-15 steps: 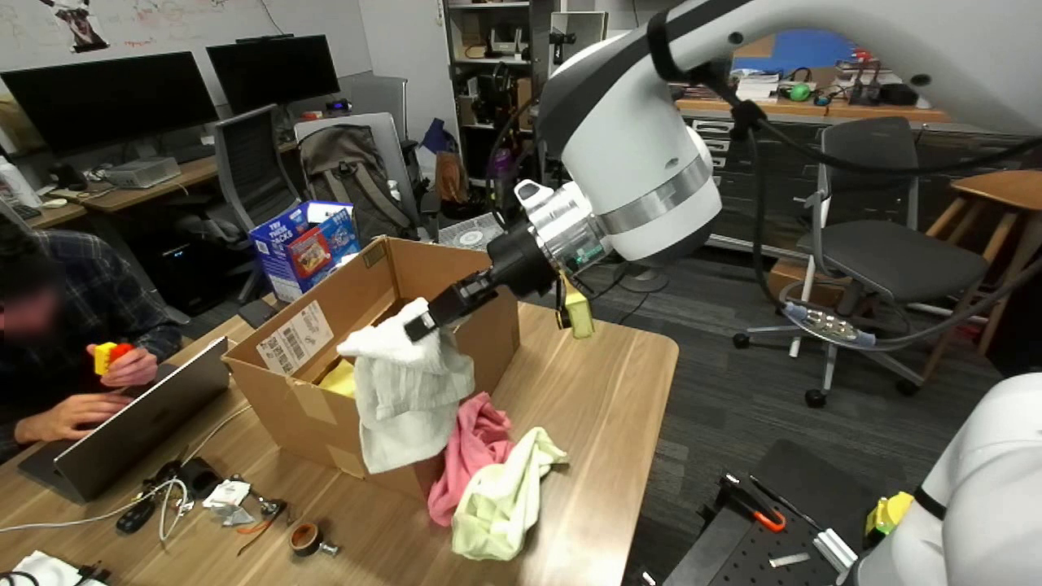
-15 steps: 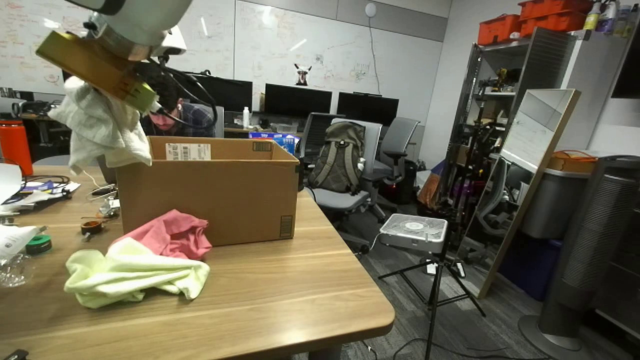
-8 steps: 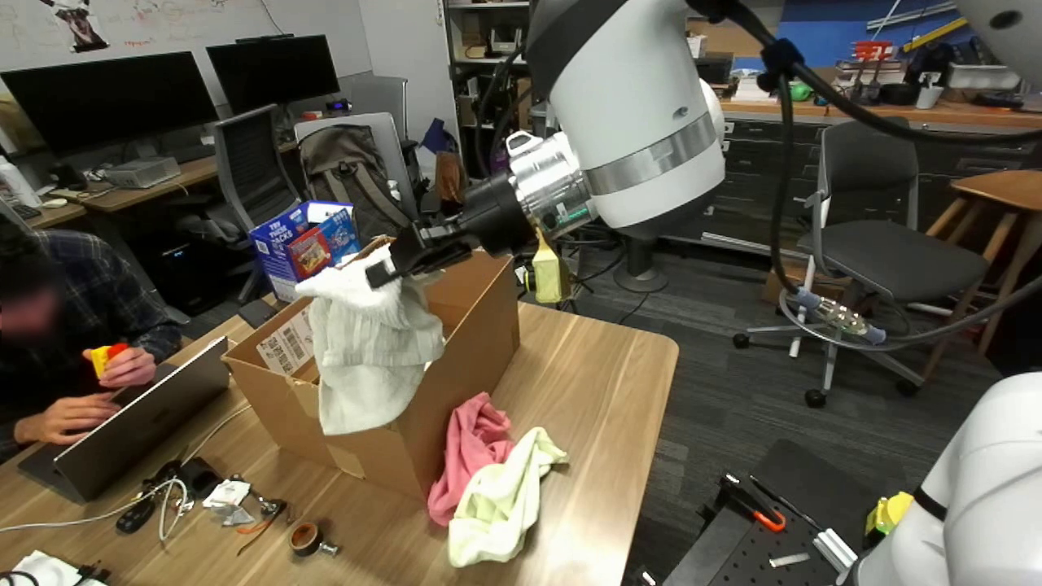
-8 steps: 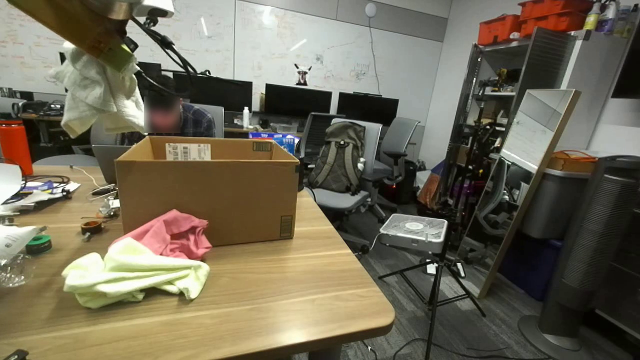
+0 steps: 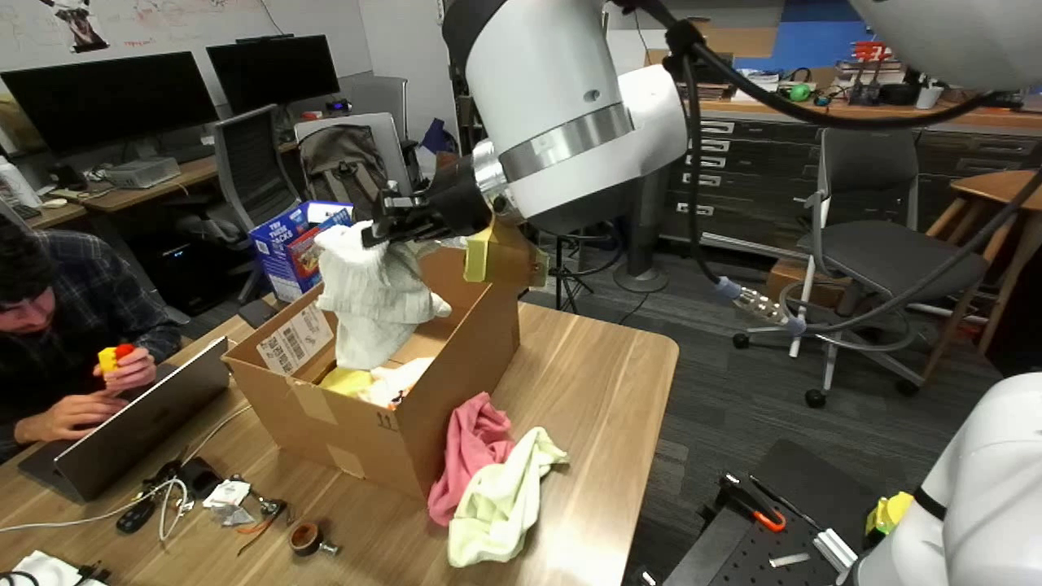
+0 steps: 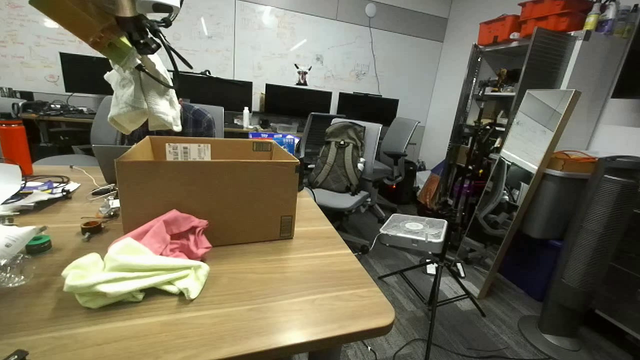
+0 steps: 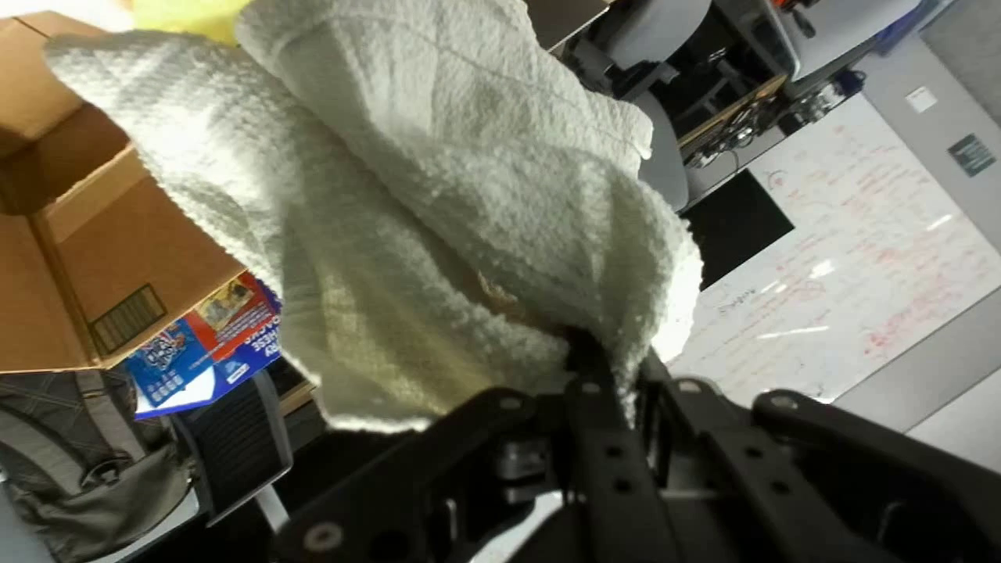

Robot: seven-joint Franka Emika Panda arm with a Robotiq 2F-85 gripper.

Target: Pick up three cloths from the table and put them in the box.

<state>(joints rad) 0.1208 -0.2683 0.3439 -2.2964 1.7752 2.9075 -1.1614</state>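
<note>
My gripper [image 5: 381, 230] is shut on a white cloth [image 5: 366, 301] and holds it above the open cardboard box [image 5: 350, 431]. The cloth hangs down, its lower end at the box opening. It also shows in an exterior view [image 6: 144, 97] and in the wrist view [image 7: 469, 180], pinched between the fingers [image 7: 622, 371]. A pink cloth [image 5: 472, 443] lies crumpled on the table against the box. A pale yellow-green cloth [image 5: 505, 500] lies beside it, partly over it. Both show in both exterior views, pink [image 6: 172, 232] and yellow-green [image 6: 135, 275].
Inside the box are a yellow item [image 5: 346, 381] and a whitish item [image 5: 400, 379]. A person sits behind a laptop [image 5: 138, 431] beside the box. Small parts and a tape roll [image 5: 305, 537] lie on the table. A blue carton [image 5: 285, 252] stands behind the box.
My gripper has carried the white cloth up and back, from in front of the box's near end to over its opening. The pink and yellow-green cloths stay nearly in place.
</note>
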